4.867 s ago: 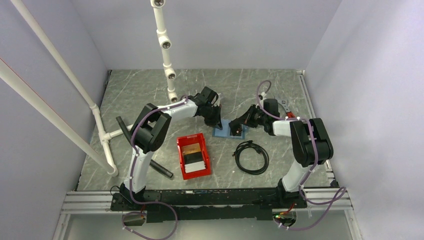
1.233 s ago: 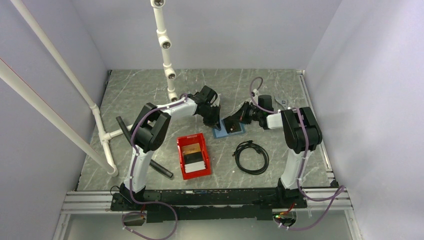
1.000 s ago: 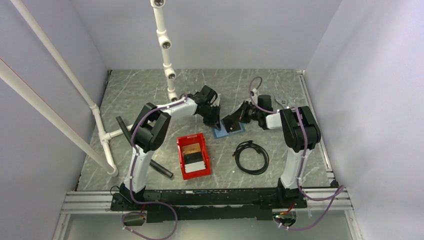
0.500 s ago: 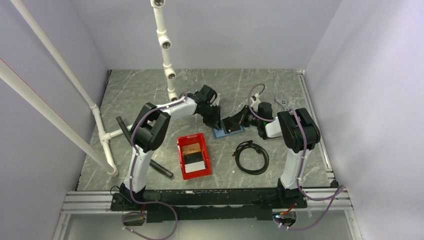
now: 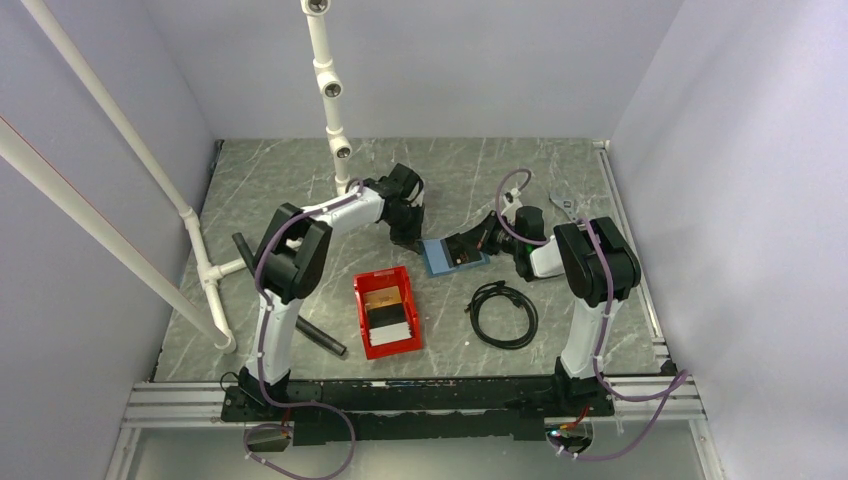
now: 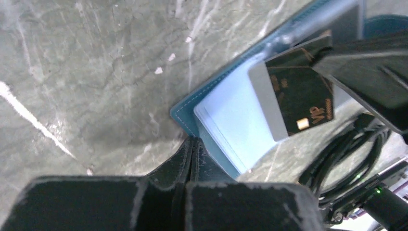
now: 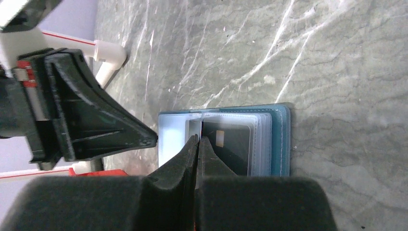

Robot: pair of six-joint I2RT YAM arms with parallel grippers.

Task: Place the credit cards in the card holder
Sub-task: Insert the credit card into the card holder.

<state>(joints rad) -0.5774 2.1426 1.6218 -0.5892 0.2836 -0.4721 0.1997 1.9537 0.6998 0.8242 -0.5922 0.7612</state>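
Holder [image 6: 183, 114] is laid open flat on desk [image 6: 96, 72]. Dark card [image 6: 298, 96] is pinched at one edge by the clenched right end effector [image 7: 197, 142] and slanted over the holder's inside, likely so a corner can be fed into a pocket. Left end effector [image 6: 190, 147] is clenched and empty, its tips set at the holder's edge, probably to stop sliding. More cards [image 5: 384, 300] are left in red bin [image 5: 361, 320], close together.

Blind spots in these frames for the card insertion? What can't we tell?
- Right wrist view: the right fingers cover the near edge of the dark card; whether it is inside a sleeve of the card holder is unclear.
- Left wrist view: the left fingers hide the holder's near edge; contact unclear.
- Top view: credit cards in the red bin are too small to count.
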